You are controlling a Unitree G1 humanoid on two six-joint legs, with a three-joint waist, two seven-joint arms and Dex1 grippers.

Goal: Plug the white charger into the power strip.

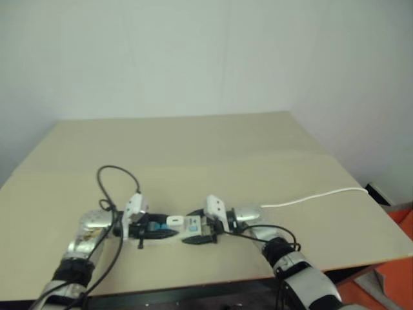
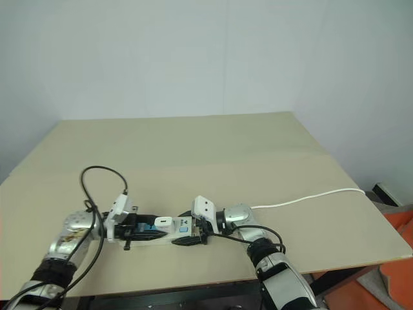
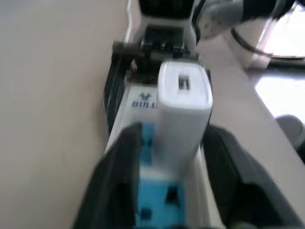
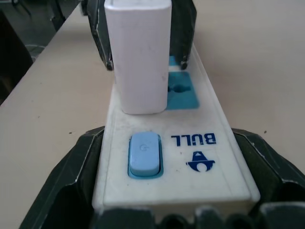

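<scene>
Since the white charger (image 4: 139,57) already stands upright in the socket next to the switch (image 4: 144,153), the next move is judged to turn on backing out along the strip's long axis. The power strip (image 2: 169,232) is laid parallel to the tabletop's (image 2: 193,148) near edge, close to it and left of centre. On the left, the left gripper (image 1: 145,227) is seen with its fingers (image 3: 119,181) flanking the charger, slightly apart from its sides, so the grip looks loosened. The charger lies straight ahead of that hand, which is nearer. On the right, the strip's switch end is clamped by the right gripper (image 4: 167,167). Counted: one charger, one strip, two grippers, one thin white cord (image 1: 310,197) trailing toward the right edge.
</scene>
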